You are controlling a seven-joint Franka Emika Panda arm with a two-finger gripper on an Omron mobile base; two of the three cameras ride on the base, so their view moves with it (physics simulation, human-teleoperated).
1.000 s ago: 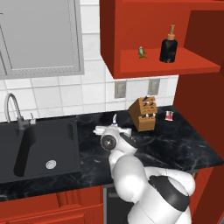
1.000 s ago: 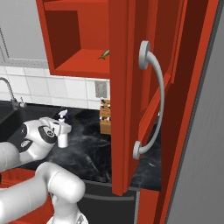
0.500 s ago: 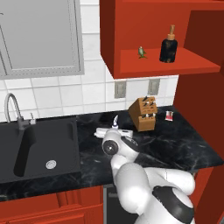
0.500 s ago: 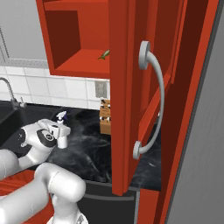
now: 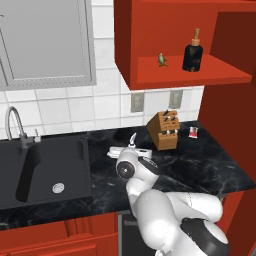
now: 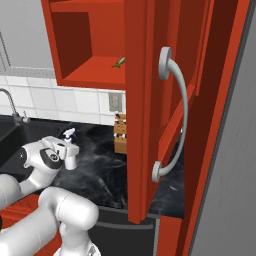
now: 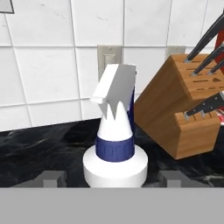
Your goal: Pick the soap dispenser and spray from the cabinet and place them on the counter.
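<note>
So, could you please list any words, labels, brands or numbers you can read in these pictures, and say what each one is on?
None can be read.
The spray: blue collar band, no lettering.
The knife block: plain wood.
The soap dispenser: no label visible.
The small red packet on the counter: too small to read.

It was a kitchen: sink [image 5: 45, 172] with tap [image 5: 14, 125], tiled wall [image 5: 60, 107], knife block [image 5: 164, 130], red cabinet [image 5: 150, 45], black counter [image 5: 200, 162].

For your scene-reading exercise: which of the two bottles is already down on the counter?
The spray, white with a blue collar, stands on the counter beside the knife block. The soap dispenser sits in the cabinet.
</note>
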